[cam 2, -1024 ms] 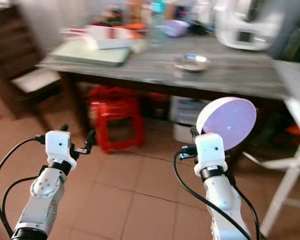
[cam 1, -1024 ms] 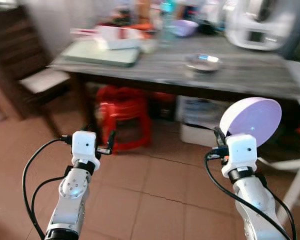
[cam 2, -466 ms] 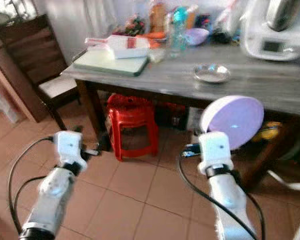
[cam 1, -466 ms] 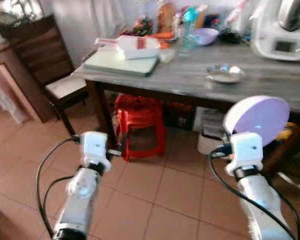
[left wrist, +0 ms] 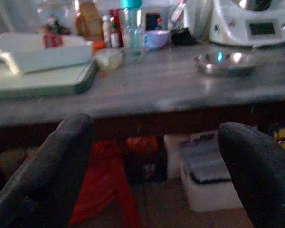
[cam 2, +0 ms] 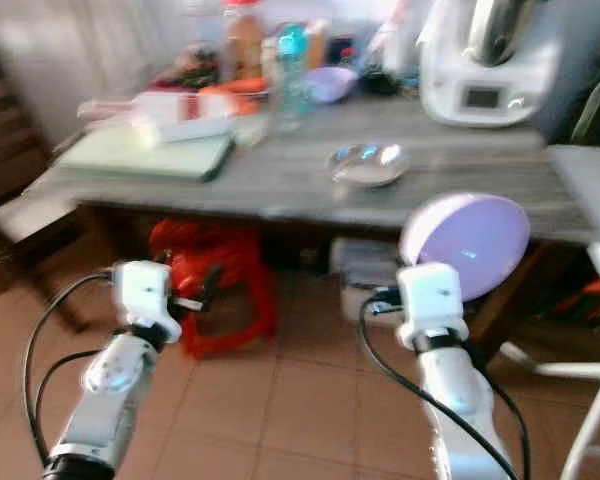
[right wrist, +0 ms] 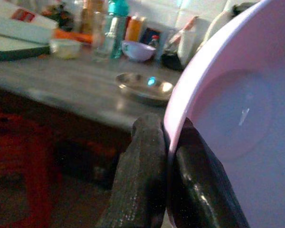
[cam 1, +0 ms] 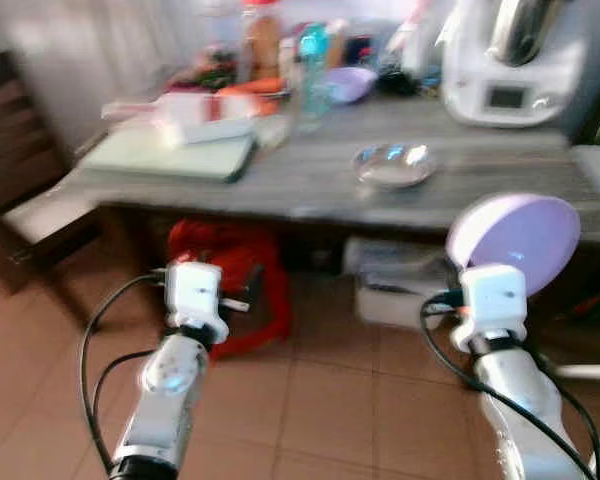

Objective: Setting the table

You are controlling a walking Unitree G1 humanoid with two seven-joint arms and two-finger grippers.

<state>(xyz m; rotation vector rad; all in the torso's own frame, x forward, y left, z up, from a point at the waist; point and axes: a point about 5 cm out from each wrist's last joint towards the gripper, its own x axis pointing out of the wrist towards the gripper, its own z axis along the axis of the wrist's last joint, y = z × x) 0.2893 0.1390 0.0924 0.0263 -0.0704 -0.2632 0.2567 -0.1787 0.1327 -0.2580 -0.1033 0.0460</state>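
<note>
A lilac bowl [cam 1: 515,240] stands on edge in my right gripper [right wrist: 168,142], which is shut on its rim [right wrist: 180,104]. I hold it in front of the grey table [cam 1: 310,175], above the level of the tabletop. My left gripper [left wrist: 152,156] is open with nothing between its fingers, held out a little lower to the left. On the table lies a shallow metal dish [cam 1: 392,164], and further back a lilac bowl [cam 1: 348,83].
A white kitchen machine [cam 1: 510,60] stands at the table's back right. A green board [cam 1: 170,155] with a white box lies at its left, with bottles [cam 1: 310,60] behind. A red stool [cam 1: 235,280] and storage boxes [cam 1: 400,280] sit underneath. A dark chair [cam 1: 20,200] stands at left.
The whole view has swung to the right and is blurred, so the camera moved. Both grippers have moved a little, the right one still shut on the bowl.
</note>
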